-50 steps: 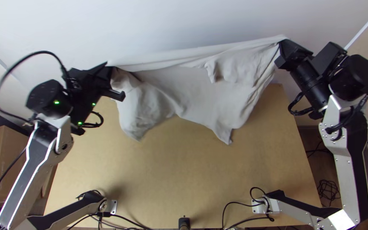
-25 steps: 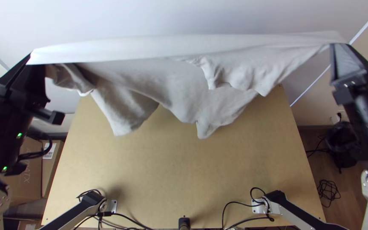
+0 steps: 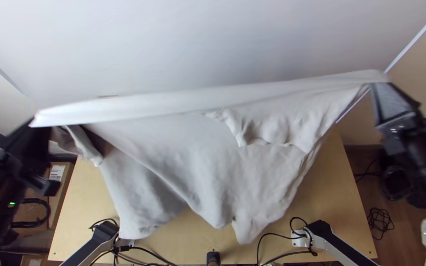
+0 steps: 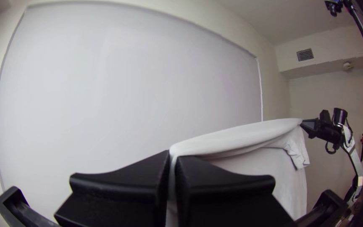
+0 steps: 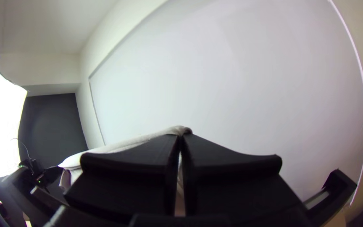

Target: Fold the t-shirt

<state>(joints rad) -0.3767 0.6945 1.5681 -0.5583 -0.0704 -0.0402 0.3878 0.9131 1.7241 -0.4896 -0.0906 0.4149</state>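
T-shirt (image 3: 208, 157) hangs, long axis from left tool (image 3: 36, 132) to right tool (image 3: 383, 91)

You have the t-shirt (image 3: 203, 167) hanging over the table (image 3: 343, 212), a panel (image 3: 223, 39) behind, boxes (image 3: 58, 189) left of the table and cables (image 3: 380, 216) on the floor (image 3: 363, 194) to its right.

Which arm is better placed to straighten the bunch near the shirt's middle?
Probably right: its claw is nearer the bunch. Both it and the left claw grip the shirt, so it would release first.
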